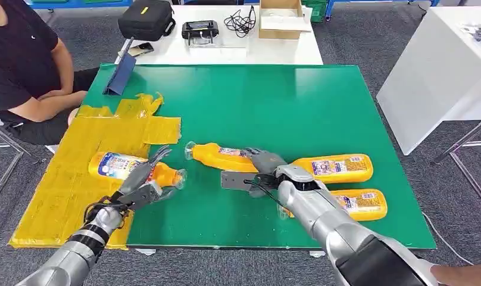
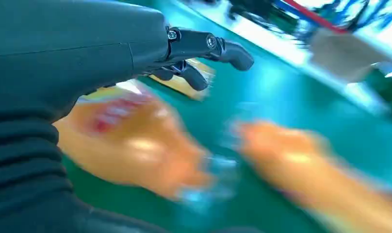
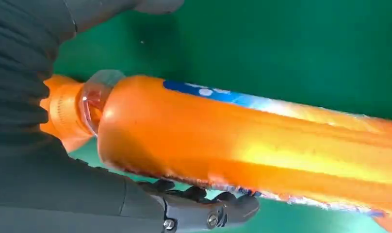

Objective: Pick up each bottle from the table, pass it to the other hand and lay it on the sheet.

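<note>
**Two hands over two bottles, open green at the far side**

Left hand [image 1: 144, 182] spread wide above the bottle on the sheet [image 1: 128, 166], gripping nothing. In the left wrist view, fingers [image 2: 223, 47] stretched out straight over the blurred orange body, apart from it. Lying flat, that bottle, its base end on the yellow sheet [image 1: 59, 196] and its neck poking past the sheet's right edge onto the green table [image 1: 274, 101].

Right hand [image 1: 266, 168] open round the middle bottle [image 1: 220, 156] at its right end. In the right wrist view, fingers [image 3: 208, 213] stretched nearly straight along the orange body with the thumb on the other side. Cannot tell whether lifted or resting on the table.

Just beside that hand on the right, the upper right bottle [image 1: 339, 168] lying on its side; close to it and nearer the robot, the lower right bottle [image 1: 363, 204], parallel to the first and near the front edge.

Neck of the bottle on the sheet and the near end of the middle bottle close together, with a narrow strip of green between. Bare green across the whole far half of the table, up to a folded blue tablet case [image 1: 120, 75] at the far left corner. Ragged at its far right corner, the sheet, with loose flaps. Seated person [image 1: 24, 65] just beyond the sheet's far left side. White table [image 1: 440, 65] standing well apart to the right.
</note>
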Controlling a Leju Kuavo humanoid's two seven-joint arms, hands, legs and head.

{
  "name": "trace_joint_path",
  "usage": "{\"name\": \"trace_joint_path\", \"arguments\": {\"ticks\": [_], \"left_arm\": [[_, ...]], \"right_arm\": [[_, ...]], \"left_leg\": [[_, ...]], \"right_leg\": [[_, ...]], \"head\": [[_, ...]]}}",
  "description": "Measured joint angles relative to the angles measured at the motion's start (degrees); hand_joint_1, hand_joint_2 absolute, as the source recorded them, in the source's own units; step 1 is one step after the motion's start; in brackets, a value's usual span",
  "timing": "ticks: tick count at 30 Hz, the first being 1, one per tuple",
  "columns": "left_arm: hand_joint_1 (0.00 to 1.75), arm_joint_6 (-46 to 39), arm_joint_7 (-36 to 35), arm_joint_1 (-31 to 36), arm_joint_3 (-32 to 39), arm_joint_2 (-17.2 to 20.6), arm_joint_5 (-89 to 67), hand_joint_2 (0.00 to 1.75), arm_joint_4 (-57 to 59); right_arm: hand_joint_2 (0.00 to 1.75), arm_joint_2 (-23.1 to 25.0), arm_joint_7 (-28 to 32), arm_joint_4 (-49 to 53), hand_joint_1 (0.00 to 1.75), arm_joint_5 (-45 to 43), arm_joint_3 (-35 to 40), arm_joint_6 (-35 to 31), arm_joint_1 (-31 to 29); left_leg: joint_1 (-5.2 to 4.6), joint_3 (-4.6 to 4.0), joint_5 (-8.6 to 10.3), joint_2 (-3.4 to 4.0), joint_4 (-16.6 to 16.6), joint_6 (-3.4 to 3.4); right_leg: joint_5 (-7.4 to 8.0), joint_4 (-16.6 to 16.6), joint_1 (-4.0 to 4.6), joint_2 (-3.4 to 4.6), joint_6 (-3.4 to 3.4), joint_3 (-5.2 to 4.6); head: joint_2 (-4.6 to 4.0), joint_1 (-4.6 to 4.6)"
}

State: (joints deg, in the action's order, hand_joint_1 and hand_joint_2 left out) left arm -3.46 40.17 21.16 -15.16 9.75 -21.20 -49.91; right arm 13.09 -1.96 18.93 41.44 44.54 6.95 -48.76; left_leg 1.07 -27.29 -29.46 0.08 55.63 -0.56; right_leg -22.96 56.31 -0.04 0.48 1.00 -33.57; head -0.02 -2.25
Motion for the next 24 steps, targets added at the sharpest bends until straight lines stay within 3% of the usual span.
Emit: {"name": "trace_joint_path", "arguments": {"ticks": [8, 9, 17, 24], "left_arm": [[0.00, 7.6, 0.1, -3.3, -2.4, -1.3, 5.9, 0.00, -12.5], [0.00, 7.7, 0.1, -3.6, -2.4, -1.4, 5.9, 0.00, -13.3], [0.00, 10.7, 0.1, -4.0, -2.5, -1.8, 7.3, 0.00, -16.7], [0.00, 11.3, 0.1, -4.0, -1.7, -2.2, 10.1, 0.00, -17.4]], "right_arm": [[1.75, 0.6, -10.1, -1.9, 0.00, 5.8, 2.7, -1.9, 0.0], [1.75, 0.6, -10.5, -2.2, 1.69, 5.9, 2.9, -1.9, 0.1], [1.75, -0.8, -11.5, -3.6, 1.75, -0.6, 0.7, -0.7, 1.5], [1.75, -1.9, -9.4, -3.7, 1.75, -3.5, -3.6, -4.3, 2.2]], "left_leg": [[0.01, 0.03, -0.01, 0.01, 0.0, 0.01], [0.01, 0.04, -0.01, 0.01, 0.0, 0.01], [0.00, 0.18, -0.03, 0.11, 0.0, 0.02], [-0.01, 0.36, -0.03, 0.08, 0.0, 0.02]], "right_leg": [[0.00, 0.0, 0.01, -0.01, 0.00, 0.04], [0.00, 0.0, 0.01, -0.01, 0.00, 0.04], [0.00, 0.0, 0.01, 0.09, 0.00, 0.09], [0.00, 0.0, 0.01, 0.08, 0.00, 0.33]], "head": [[0.00, 0.00], [0.00, 0.00], [0.00, -0.02], [0.00, 0.00]]}}
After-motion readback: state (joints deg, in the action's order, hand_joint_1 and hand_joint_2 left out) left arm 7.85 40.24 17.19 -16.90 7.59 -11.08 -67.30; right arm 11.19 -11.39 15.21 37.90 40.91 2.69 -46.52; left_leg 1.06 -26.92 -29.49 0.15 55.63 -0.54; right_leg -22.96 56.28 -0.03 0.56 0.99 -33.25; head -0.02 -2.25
